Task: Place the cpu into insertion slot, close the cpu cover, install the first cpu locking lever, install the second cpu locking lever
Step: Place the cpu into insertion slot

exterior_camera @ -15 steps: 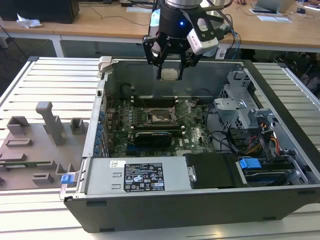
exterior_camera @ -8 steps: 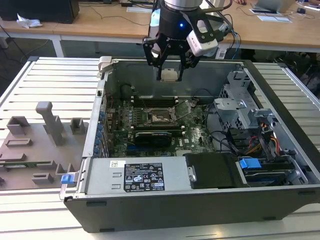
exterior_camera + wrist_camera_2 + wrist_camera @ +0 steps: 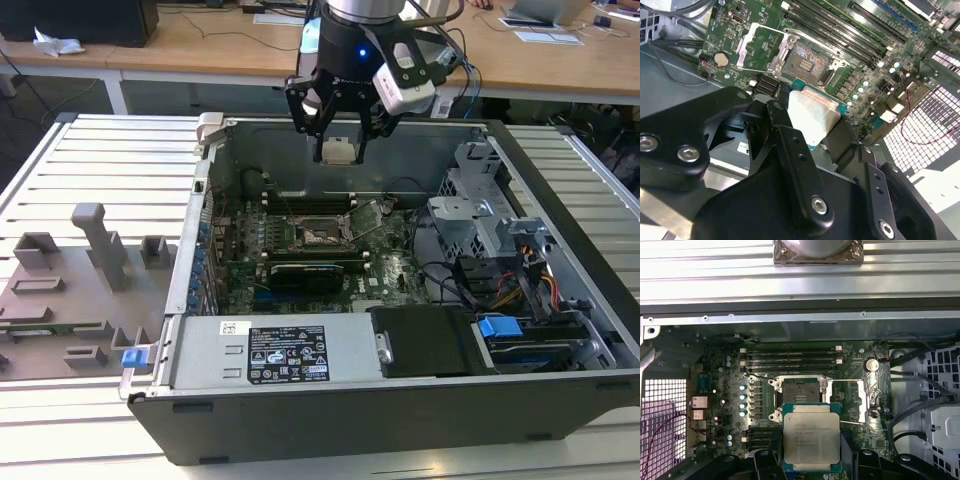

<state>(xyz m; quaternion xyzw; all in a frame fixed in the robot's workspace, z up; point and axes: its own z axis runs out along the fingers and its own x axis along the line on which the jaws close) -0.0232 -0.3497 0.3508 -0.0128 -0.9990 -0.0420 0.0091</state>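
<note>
the black gripper (image 3: 340, 148) clamps the flat silvery square cpu (image 3: 811, 440) above the black-framed insertion slot (image 3: 801, 396), over a slatted grey metal table (image 3: 100, 150); wooden desks (image 3: 200, 45) behind.

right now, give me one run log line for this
gripper: shut on cpu | cpu: held above board, not seated | insertion slot: empty | cpu cover: open
</note>
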